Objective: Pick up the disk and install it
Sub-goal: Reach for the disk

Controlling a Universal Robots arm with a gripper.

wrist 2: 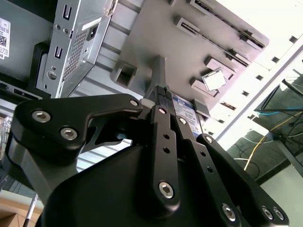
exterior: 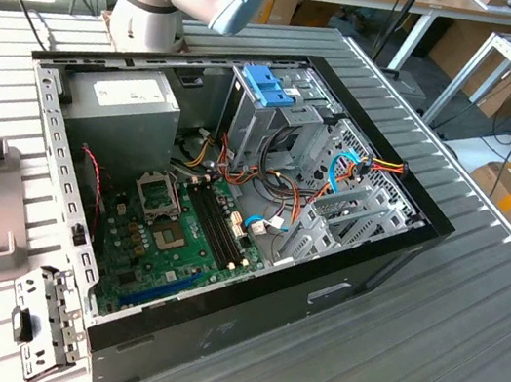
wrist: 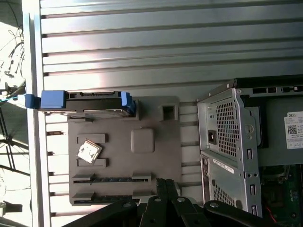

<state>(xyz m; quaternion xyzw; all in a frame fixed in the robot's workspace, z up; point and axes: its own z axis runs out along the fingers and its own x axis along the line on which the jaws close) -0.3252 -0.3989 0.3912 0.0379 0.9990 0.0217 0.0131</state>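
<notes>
I'm at the pick-up step. The disk [wrist: 85, 104] stands on edge in a slot of the grey holder [wrist: 161, 156] on the desk [wrist: 142, 47], ungrasped. My fingers [wrist: 162, 185] are clenched together on nothing and hover over the holder's opposite side, apart from the disk. In the exterior view the holder lies at nine o'clock of the open case [exterior: 242, 322]. I judge a grasp calls for spreading the fingers to straddle the disk's upper edge.

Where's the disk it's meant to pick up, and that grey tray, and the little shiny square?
The disk [wrist: 92, 104]: first wrist view, on its dark edge, midway along.
The grey tray [wrist: 163, 161]: first wrist view, a bare flat patch.
The shiny square [wrist: 89, 152]: first wrist view, its middle.
</notes>
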